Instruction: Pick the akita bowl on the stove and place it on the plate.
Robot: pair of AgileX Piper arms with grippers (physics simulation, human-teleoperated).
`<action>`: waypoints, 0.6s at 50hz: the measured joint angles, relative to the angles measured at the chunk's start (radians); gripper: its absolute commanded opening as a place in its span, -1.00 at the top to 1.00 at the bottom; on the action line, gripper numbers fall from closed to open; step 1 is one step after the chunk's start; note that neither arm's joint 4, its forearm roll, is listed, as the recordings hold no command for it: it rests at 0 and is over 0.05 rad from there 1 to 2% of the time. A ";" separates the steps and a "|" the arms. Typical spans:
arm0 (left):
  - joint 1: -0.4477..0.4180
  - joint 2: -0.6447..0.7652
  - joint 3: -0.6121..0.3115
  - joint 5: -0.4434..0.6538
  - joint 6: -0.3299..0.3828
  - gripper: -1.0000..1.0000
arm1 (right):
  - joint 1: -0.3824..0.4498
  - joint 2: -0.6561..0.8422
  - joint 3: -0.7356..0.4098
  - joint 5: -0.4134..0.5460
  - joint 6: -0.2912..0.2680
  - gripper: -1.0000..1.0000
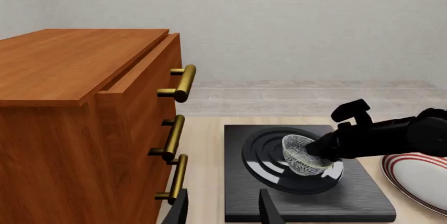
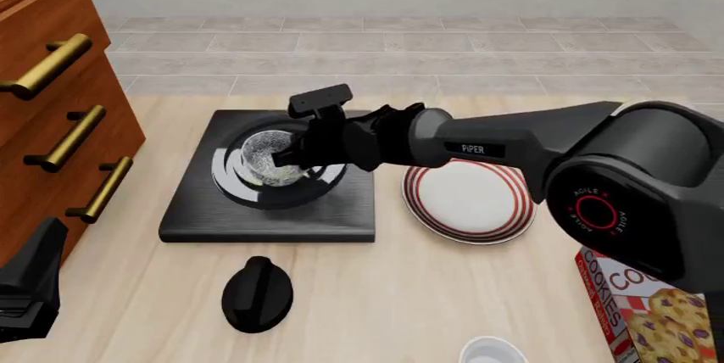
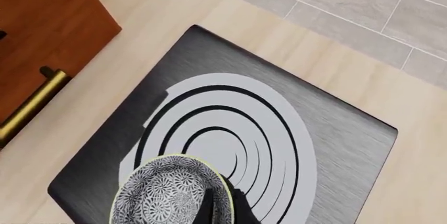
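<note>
Right jaws point(image 2: 292, 153) tight on akita bowl point(image 2: 270, 159) rim above stove point(image 2: 192, 210).

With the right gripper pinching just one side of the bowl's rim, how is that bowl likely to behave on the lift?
The bowl looks rigid and small, so probably light. The right gripper holds only one rim wall, so it may tilt or swing on the lift. Its glazed-looking surface could slip between thin fingers. Round and smaller than the plate, it should sit stably once set down flat.

I am reading "PIPER" in white on my right arm's forearm point(image 2: 498, 148) just behind the gripper, "AGILE X" ringing the red circle on its joint housing point(image 2: 596, 209) farther back, and "COOK" on the cookie box point(image 2: 650, 312) beside it.
</note>
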 measured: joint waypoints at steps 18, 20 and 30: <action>0.000 0.000 0.000 0.000 0.000 -1.00 | -0.007 -0.044 0.041 0.002 -0.019 1.00; 0.000 0.000 0.000 0.000 0.000 -1.00 | -0.010 -0.053 0.050 0.003 -0.023 1.00; 0.000 0.000 0.000 0.000 0.000 -1.00 | -0.031 -0.106 0.088 0.009 -0.043 1.00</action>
